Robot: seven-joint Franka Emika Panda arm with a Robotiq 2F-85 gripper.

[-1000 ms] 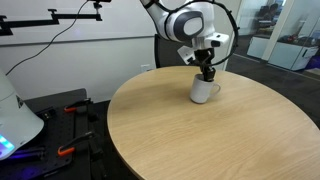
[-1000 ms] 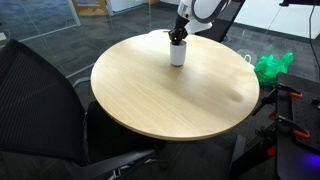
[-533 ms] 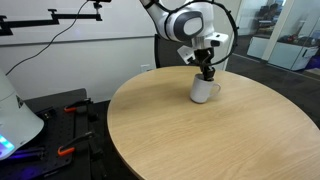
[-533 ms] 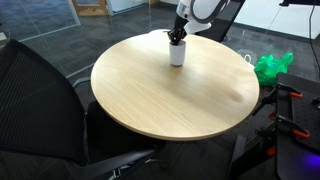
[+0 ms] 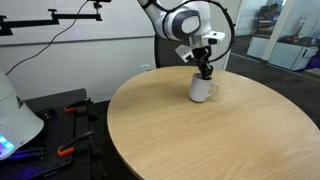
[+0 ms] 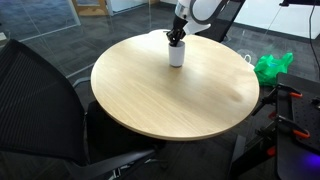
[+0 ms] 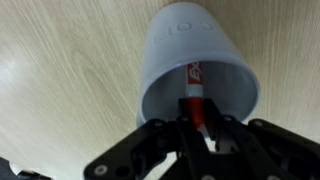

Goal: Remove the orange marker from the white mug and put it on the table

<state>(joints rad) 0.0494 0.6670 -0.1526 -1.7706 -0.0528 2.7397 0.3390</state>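
The white mug (image 5: 202, 89) stands on the round wooden table (image 5: 200, 135) near its far edge, also in the other exterior view (image 6: 177, 53). My gripper (image 5: 204, 69) hangs right over the mug's mouth, fingers reaching into it (image 6: 177, 39). In the wrist view the mug (image 7: 180, 50) opens toward the camera and the orange marker (image 7: 193, 85) stands inside it. My gripper (image 7: 197, 128) has its fingers closed against the marker's upper end, which runs between them.
A black chair (image 6: 60, 100) stands by the table's near side. A green bag (image 6: 272, 66) lies on the floor. Tools and a white device (image 5: 15, 120) sit on a low surface beside the table.
The gripper has moved slightly sideways over the mug; the mug has shifted slightly with it.
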